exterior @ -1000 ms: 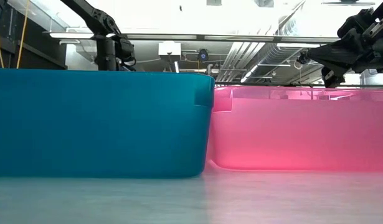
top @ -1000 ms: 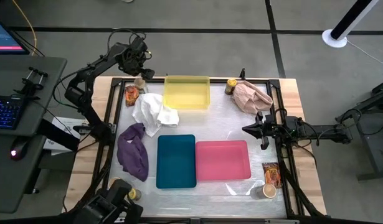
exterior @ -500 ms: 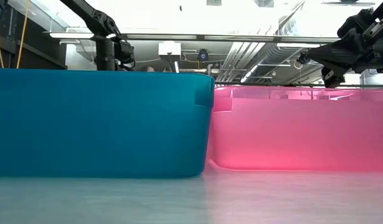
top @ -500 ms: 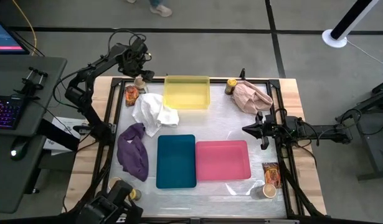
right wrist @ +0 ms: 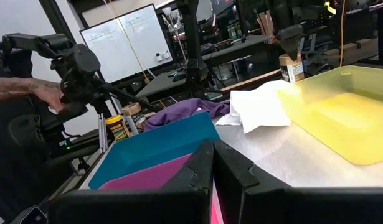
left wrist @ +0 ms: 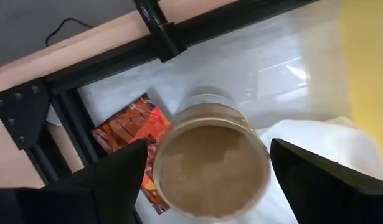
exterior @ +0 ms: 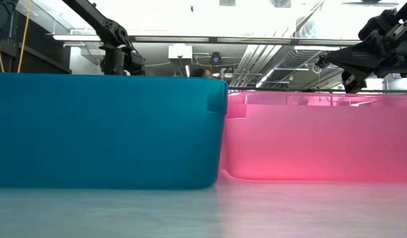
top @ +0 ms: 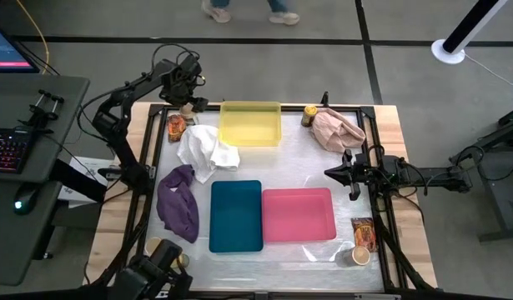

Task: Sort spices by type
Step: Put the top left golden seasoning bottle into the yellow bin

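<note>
A small jar with a tan lid (left wrist: 210, 158) stands at the table's far left corner, beside a flat orange-red packet (left wrist: 129, 134) (top: 178, 126). My left gripper (top: 188, 102) (left wrist: 208, 148) points down over the jar, open, one finger on either side of the lid without touching it. My right gripper (top: 331, 173) (right wrist: 213, 171) hangs level over the table's right side, shut on nothing. A yellow-lidded jar (top: 309, 112) stands at the far right. A second packet (top: 364, 233) and a tan-lidded jar (top: 359, 255) lie at the near right. Two more jars (right wrist: 127, 121) stand at the near left.
A yellow tray (top: 250, 123) sits at the far middle, with a teal tray (top: 236, 215) and a pink tray (top: 299, 214) nearer. A white cloth (top: 208, 148), a purple cloth (top: 178, 200) and a pink cloth (top: 337, 129) lie around them. A black frame (left wrist: 160, 37) edges the table.
My left gripper has sunk a little toward the tan-lidded jar, staying open. The right arm has kept still.
</note>
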### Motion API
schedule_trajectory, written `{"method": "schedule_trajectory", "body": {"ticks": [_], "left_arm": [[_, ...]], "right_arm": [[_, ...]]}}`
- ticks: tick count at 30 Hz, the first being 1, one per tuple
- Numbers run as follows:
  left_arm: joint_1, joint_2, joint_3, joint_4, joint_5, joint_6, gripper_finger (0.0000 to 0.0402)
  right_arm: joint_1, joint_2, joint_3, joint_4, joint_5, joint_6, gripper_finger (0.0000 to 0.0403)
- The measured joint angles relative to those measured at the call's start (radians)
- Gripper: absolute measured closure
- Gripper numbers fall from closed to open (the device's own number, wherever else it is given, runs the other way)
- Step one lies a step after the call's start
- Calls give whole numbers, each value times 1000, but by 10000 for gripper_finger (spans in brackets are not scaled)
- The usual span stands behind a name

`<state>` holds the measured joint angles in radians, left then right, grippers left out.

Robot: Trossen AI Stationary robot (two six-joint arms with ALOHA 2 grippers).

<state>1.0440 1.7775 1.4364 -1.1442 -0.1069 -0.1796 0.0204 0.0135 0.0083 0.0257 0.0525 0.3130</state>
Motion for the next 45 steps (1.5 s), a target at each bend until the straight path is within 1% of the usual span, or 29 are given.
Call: {"method": "schedule_trajectory", "body": {"ticks": [4, 13, 16, 20, 24, 27, 31, 33, 35, 39, 41, 45], "left_arm": [[0, 23, 0, -2, 21, -1, 74], [-5, 36, 0, -2, 19, 23, 80], [-5, 36, 0, -19, 17, 32, 104], [-5, 35, 1, -24, 17, 43, 164], [-5, 33, 13, -43, 17, 70, 167], [-6, 9, 72, -67, 18, 87, 167], [-11, -31, 209, -61, 19, 100, 167], [-33, -36, 286, -58, 30, 120, 167], [-70, -37, 344, -56, 62, 171, 167], [-198, -23, 367, -70, 76, 289, 167], [-270, -11, 367, -58, 53, 349, 167], [-366, 43, 369, 0, -46, 431, 167]], "right_arm": [[0, 0, 0, 0, 0, 0, 399], [0, 0, 0, 0, 0, 0, 398], [0, 0, 0, 0, 0, 0, 399], [0, 0, 0, 0, 0, 0, 399], [0, 0, 0, 0, 0, 0, 399], [0, 0, 0, 0, 0, 0, 398], [0, 0, 0, 0, 0, 0, 399], [0, 0, 0, 0, 0, 0, 399], [0, 0, 0, 0, 0, 0, 398], [0, 0, 0, 0, 0, 0, 398], [0, 0, 0, 0, 0, 0, 399], [0, 0, 0, 0, 0, 0, 399]]}}
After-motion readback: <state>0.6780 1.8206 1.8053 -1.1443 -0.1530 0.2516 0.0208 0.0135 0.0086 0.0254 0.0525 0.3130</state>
